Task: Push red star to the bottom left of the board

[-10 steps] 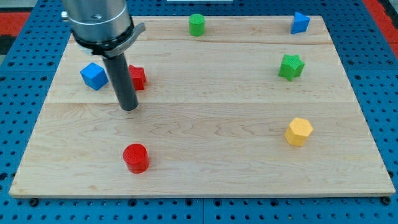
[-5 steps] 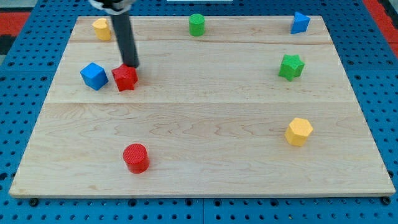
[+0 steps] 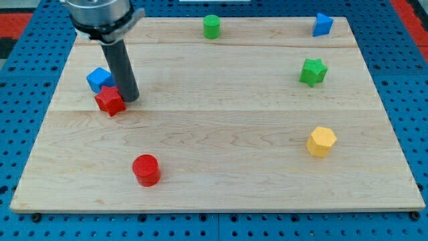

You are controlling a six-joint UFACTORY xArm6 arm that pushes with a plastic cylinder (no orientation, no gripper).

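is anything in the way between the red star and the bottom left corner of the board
Nothing visible blocks it. The red star has bare board between it and the bottom-left corner. The red cylinder sits off to the view's right of that line, and the blue cube is behind the star. My tip touches the star's right side.

- Wooden board, pale, laid on blue pegboard surface.
- Red star, left side of board, touching blue cube just above it.
- My tip, resting on board against the star's right.
- Red cylinder, bottom left.
- Green cylinder, top edge, centre.
- Blue block, top right corner.
- Green star, right side.
- Yellow hexagonal block, lower right.
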